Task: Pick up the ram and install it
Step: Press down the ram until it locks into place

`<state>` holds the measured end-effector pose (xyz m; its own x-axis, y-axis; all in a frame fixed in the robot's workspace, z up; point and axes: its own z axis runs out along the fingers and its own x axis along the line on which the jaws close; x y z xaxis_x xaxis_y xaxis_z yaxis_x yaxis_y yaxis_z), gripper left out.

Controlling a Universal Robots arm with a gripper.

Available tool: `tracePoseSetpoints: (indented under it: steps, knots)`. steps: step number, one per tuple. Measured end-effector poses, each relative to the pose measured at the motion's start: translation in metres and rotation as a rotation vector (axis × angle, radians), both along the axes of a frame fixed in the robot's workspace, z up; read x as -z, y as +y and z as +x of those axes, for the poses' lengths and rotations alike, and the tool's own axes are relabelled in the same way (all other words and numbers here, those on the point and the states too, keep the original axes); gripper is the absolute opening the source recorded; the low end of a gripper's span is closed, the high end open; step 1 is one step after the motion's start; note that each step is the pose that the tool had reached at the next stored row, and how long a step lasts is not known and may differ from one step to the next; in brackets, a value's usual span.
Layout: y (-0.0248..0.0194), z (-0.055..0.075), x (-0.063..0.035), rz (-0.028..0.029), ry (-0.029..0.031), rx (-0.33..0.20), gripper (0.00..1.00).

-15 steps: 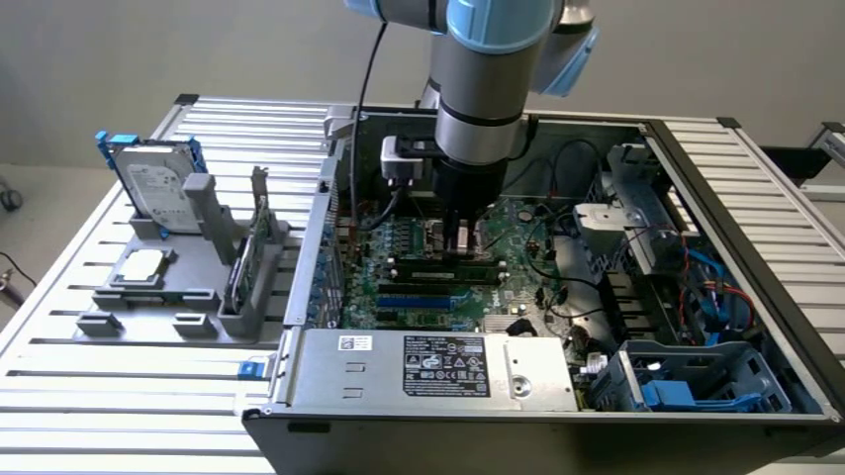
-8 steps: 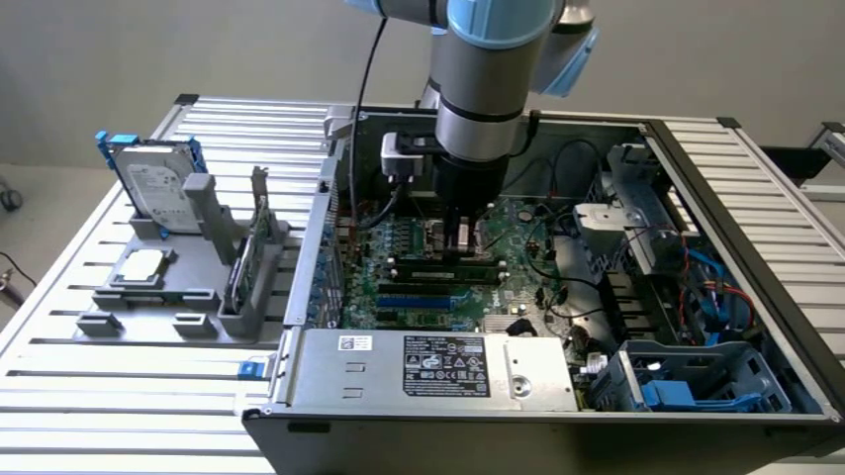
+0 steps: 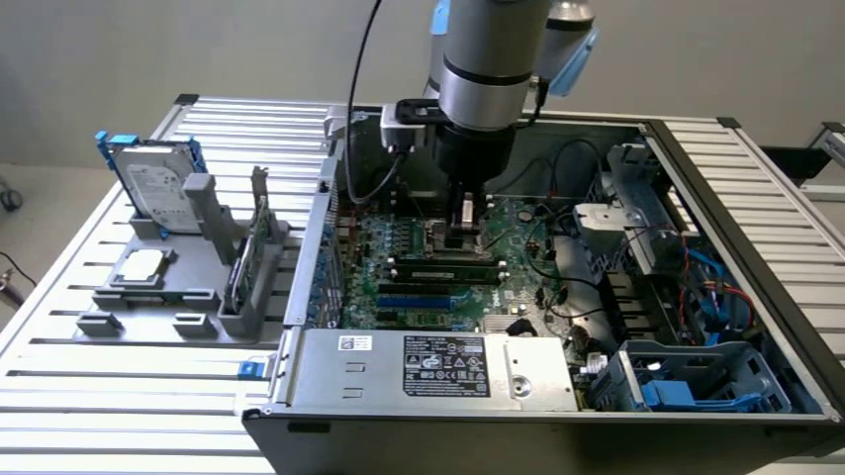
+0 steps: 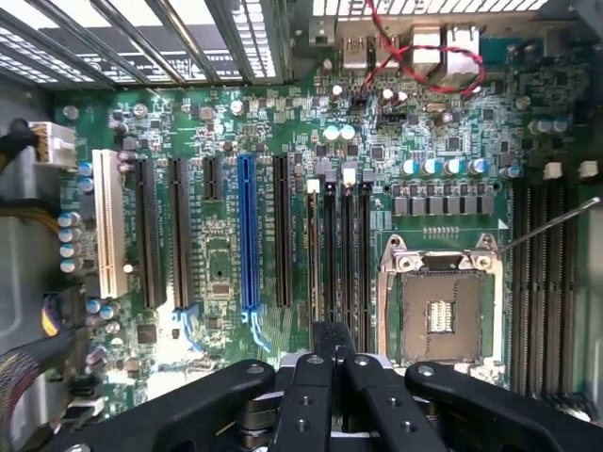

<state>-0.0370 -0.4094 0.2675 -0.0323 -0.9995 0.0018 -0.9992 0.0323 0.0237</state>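
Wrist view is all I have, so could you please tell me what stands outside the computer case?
Observer: A grey holder sits on the slatted table, to the exterior view's left of the case. A hard drive in a blue frame stands upright in it.
Operator: Thank you. Is anything else in that holder?
Observer: A small square silver processor chip lies flat in front of the drive.
Operator: And how does the arm enter the case?
Observer: The arm comes roughly straight down through the open top, with the gripper low over the motherboard.
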Motion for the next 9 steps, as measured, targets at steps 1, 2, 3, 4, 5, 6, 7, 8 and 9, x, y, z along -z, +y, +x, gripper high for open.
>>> tracePoseSetpoints:
  steps: [1,2,3,4,5,6,7,8,9]
  knots:
    - [0.0000,0.0000,-0.0038,0.0002,-0.0001,0.000,0.11]
    - [0.0000,0.0000,-0.0065,0.0000,0.0000,0.000,0.11]
    - [0.0000,0.0000,-0.0070,0.0001,0.0000,0.000,0.11]
    - [0.0000,0.0000,-0.0070,0.0002,-0.0001,0.000,0.11]
    - [0.0000,0.0000,-0.0070,0.0003,0.0000,0.000,0.11]
    - [0.0000,0.0000,-0.0070,0.0002,0.0000,0.000,0.11]
    - [0.0000,0.0000,-0.0070,0.0001,0.0000,0.000,0.11]
    - [0.0000,0.0000,-0.0070,0.0001,0.0000,0.000,0.11]
    - [0.0000,0.0000,-0.0070,0.0001,0.0000,0.000,0.11]
